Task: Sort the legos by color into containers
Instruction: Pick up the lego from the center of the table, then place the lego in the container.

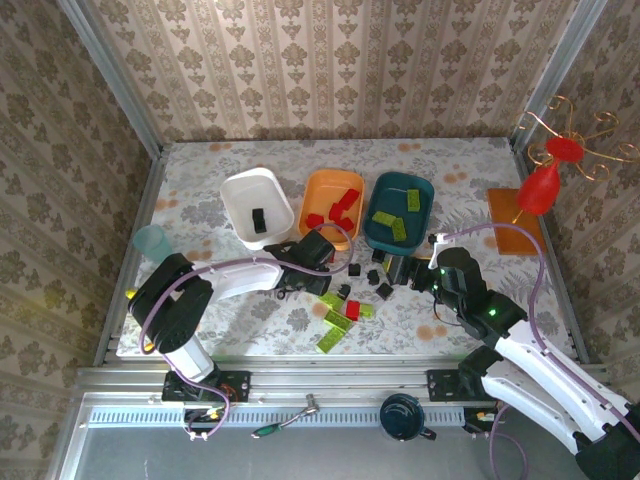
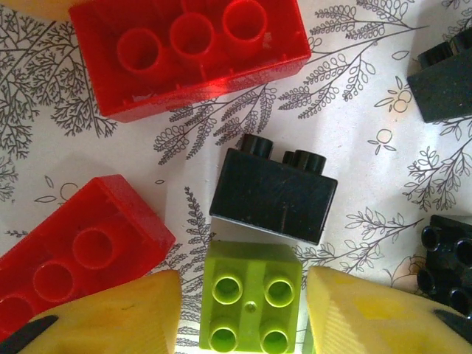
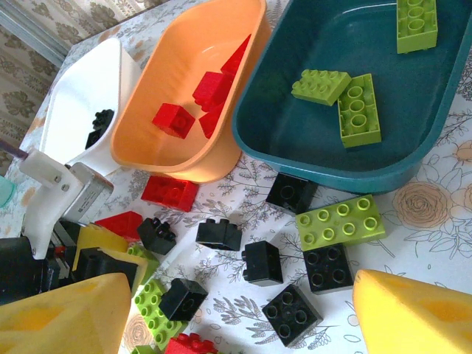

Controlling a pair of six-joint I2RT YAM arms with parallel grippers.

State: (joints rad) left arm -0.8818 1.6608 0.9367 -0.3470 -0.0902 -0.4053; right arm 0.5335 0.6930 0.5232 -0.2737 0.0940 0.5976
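Three containers (image 1: 330, 180) side by side (legos (image 1: 385, 218) inside each); loose legos (image 1: 333, 320) in front; cup (image 1: 152, 240) at left.

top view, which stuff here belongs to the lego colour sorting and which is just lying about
Part of the job:
- white tub
- orange tub
- dark teal tub
- loose legos in red, lime-green and black, plus those already in the tubs

Just lying about:
- pale-blue cup
- flat orange mat
- red ornament on its gold wire stand
- dark mug
- hand tool
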